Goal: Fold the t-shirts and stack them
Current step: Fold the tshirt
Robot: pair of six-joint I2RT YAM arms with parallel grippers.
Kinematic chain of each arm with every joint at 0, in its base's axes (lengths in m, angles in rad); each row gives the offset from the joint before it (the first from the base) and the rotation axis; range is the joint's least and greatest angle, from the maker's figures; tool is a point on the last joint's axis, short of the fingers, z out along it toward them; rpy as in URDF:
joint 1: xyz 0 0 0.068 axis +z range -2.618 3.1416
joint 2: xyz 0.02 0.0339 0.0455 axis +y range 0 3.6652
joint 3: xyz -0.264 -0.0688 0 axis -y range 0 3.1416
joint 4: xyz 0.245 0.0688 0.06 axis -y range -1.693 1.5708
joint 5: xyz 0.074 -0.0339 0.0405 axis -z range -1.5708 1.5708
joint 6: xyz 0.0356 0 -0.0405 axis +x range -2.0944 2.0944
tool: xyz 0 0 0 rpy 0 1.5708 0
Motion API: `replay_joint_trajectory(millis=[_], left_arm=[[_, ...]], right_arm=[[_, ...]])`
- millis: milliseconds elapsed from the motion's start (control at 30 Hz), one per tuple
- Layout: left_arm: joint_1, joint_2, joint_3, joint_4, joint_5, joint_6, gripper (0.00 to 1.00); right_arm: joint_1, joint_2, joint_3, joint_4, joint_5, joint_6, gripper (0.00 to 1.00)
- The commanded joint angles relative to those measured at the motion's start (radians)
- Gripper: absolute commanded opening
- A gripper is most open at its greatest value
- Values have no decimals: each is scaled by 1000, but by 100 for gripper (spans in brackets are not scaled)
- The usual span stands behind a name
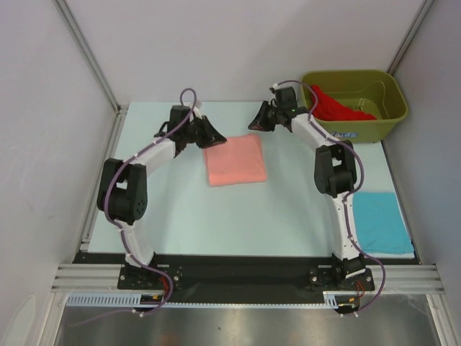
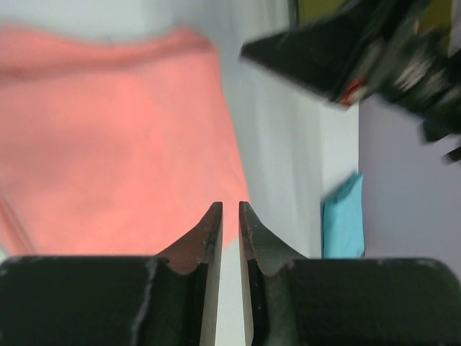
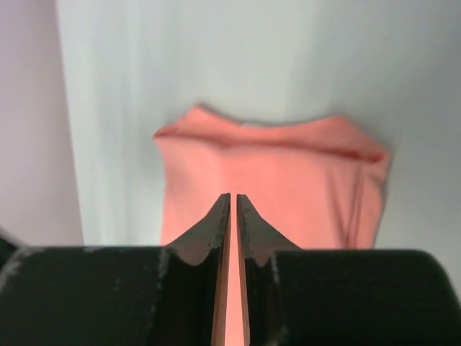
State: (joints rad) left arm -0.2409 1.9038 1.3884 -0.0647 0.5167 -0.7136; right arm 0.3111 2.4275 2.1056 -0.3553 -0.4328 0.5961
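T-shirts: I count three. The salmon-pink t-shirt [image 1: 235,160] lies folded flat mid-bench [image 1: 216,216] (my landmark). The turquoise-blue t-shirt [image 1: 379,221] is folded, well off to its near right. The bright red t-shirt [image 1: 338,108] is heaped in the one olive-green tub [image 1: 392,119], off to its far right. The right arm's elbow [image 1: 333,170] stands between pink and turquoise.

Left end effector [image 2: 230,207] sits at the pink shirt's far-left corner, jaws a narrow slit apart, pinching nothing. Right end effector [image 3: 233,196] is just past its far-right corner, jaws barely parted and empty. Neither touches the cloth.
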Motion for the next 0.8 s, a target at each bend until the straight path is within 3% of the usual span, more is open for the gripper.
replay_joint_trajectory(millis=[0,100,167,333,433,600,767], left_arm=[[-37,-41,-156,104,35,-43,17],[-47,-66,-261,150,52,-60,13],[-46,-69,-322,166,68,-63,12],[-40,-63,-390,151,49,-17,10],[-26,-25,-402,108,28,9,10],[-18,17,-405,72,3,72,9],[-24,-98,-379,-3,-12,91,10]], right_arm=[[6,-189,-111,-54,-129,-105,13],[10,-252,-199,-50,-205,-142,10],[13,-281,-249,-59,-309,-148,1],[36,-260,-285,-92,-552,-166,0],[62,-197,-243,-201,-573,-243,0],[114,-107,-234,-232,-590,-265,0],[151,-59,-214,-243,-583,-274,0]])
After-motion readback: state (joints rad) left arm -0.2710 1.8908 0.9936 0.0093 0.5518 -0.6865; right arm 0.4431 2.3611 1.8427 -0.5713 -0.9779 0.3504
